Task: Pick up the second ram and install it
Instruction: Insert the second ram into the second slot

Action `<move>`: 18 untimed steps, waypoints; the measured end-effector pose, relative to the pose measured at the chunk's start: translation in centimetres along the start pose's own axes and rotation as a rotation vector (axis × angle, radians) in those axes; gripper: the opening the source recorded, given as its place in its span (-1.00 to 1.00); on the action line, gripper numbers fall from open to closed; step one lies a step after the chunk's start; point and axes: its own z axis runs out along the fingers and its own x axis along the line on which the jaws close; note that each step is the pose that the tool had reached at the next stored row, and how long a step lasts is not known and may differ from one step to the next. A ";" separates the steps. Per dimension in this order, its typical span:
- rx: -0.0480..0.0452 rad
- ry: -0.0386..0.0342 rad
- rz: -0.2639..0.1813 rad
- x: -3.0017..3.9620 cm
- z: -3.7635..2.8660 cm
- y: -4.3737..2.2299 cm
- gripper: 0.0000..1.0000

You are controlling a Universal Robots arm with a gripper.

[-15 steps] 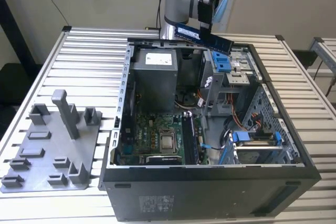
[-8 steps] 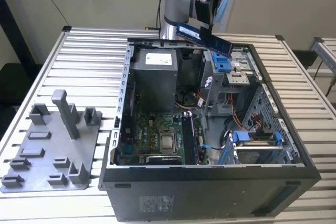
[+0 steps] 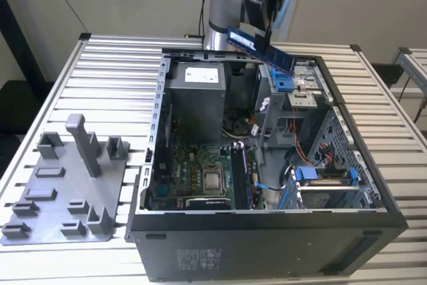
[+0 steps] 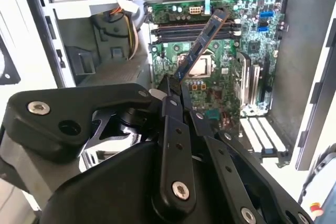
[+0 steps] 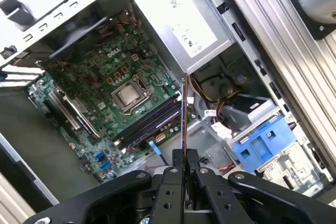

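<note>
Holding: the hand (image 3: pixel 263 37) was clamped on the memory stick (image 3: pixel 270 55), pinching it above the open computer case (image 3: pixel 267 238).
Stick's place: in the air, well clear of the green board (image 3: pixel 193 171), slanted rather than level in the exterior view, just above the blue bracket (image 3: pixel 283 85).
Snag risk: on the way down, the slanted stick could have struck the bracket or the loose cables (image 4: pixel 129 32).
Jam risk: if the stick met the black slots (image 4: pixel 173 30) at an angle, one end might have seated first and bent the contacts.
Slip risk: the stick was flat and narrow, so a knock could have twisted it in the pinch.
Count: one stick, one hand, one case, one grey power box (image 3: pixel 197 98), one processor socket (image 3: pixel 213 180), one grey tray (image 3: pixel 53 191) on the table (image 3: pixel 113 58).
Slots: a bank of several; I could not tell the exact number.
</note>
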 end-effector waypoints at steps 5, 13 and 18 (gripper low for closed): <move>0.0052 -0.0001 0.067 0.00 0.00 0.00 -0.73; 0.0134 -0.0003 0.173 0.00 0.01 0.00 -0.73; 0.0183 -0.0005 0.238 0.00 0.01 0.00 -0.73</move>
